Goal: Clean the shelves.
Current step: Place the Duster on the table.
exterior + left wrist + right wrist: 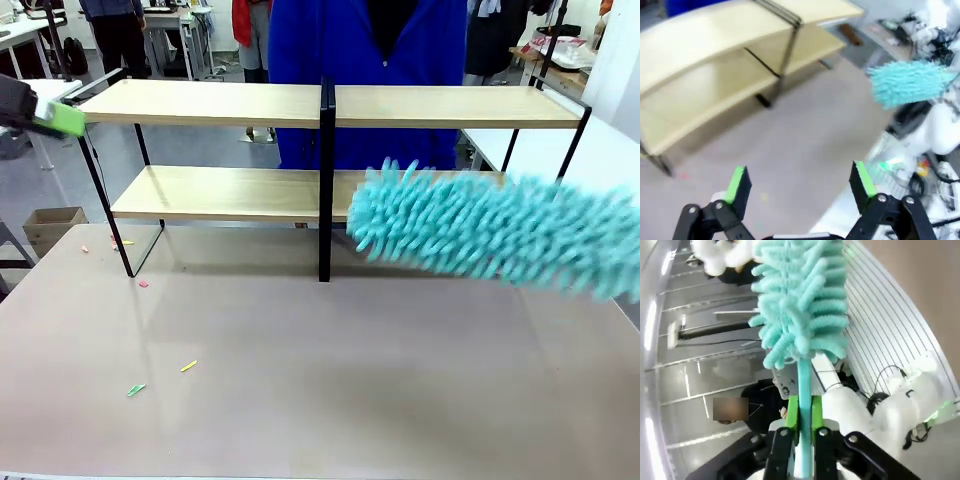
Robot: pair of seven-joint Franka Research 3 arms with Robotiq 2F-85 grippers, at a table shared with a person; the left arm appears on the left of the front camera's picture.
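Shelves: you see the two-tier light-wood shelves standing at the far side of the bench.
Right hand: your right hand is clenched on the teal handle of a fluffy turquoise duster, its head in front of the lower board's right half.
Left hand: your left hand is released, fingers wide apart, near the upper board's left end.
Bench: small coloured scraps lie at front left.

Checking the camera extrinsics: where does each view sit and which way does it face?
Front: fixed between the arms, facing the two-tier light-wood shelves in a black frame; left gripper at picture left.
Left wrist: above the table, looking down past its open green-padded fingers at the shelves.
Right wrist: looks along the right gripper, shut on the fluffy teal duster.
Shared: the duster appears in all three views.
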